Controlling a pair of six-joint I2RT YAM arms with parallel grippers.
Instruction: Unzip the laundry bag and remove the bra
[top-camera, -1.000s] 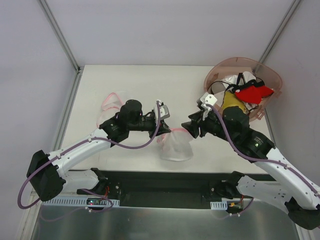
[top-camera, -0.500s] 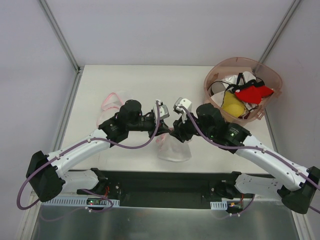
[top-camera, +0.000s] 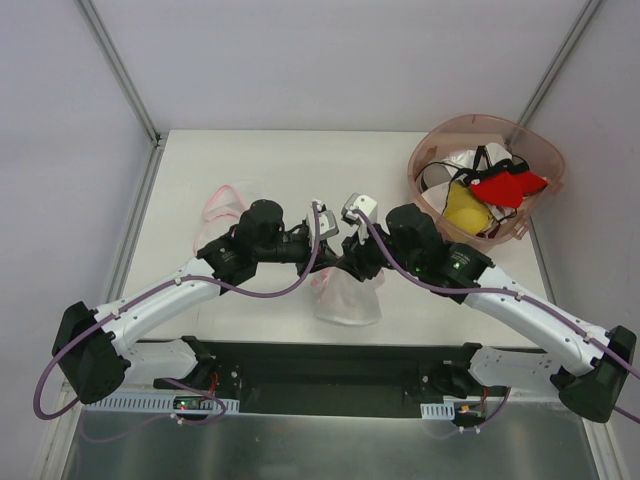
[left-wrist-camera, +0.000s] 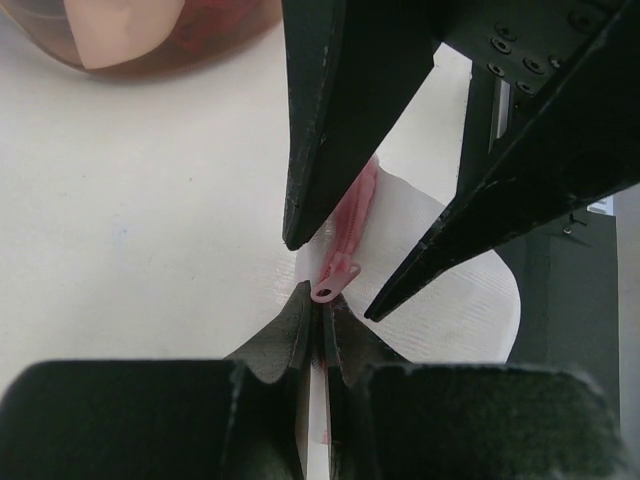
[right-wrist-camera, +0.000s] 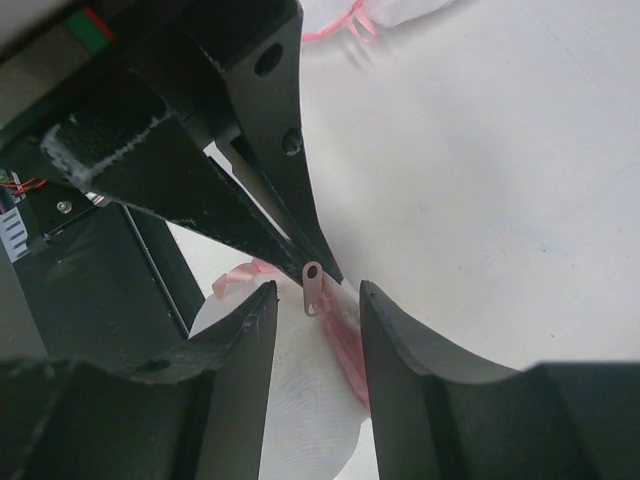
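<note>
The laundry bag (top-camera: 350, 296), white mesh with a pink zipper rim, hangs at the table's near middle. My left gripper (top-camera: 326, 238) is shut on the bag's pink rim just below the zipper pull; the left wrist view shows the gripper (left-wrist-camera: 318, 300), the pull (left-wrist-camera: 336, 283) and the bag (left-wrist-camera: 470, 300). My right gripper (top-camera: 348, 264) is open. In the right wrist view it (right-wrist-camera: 312, 300) straddles the zipper pull (right-wrist-camera: 312, 286) without touching it, above the bag (right-wrist-camera: 300, 400). The bra is hidden from every view.
A pinkish-brown translucent basket (top-camera: 540, 158) stands at the back right, holding a yellow garment (top-camera: 462, 208), a red garment (top-camera: 508, 186) and a white one with black straps (top-camera: 462, 160). A pink-rimmed mesh item (top-camera: 222, 203) lies at the left. The basket also shows in the left wrist view (left-wrist-camera: 150, 45).
My right arm has swung left from beside the basket to the bag, and its open fingers now sit around the zipper pull. The left gripper has kept its hold and place.
</note>
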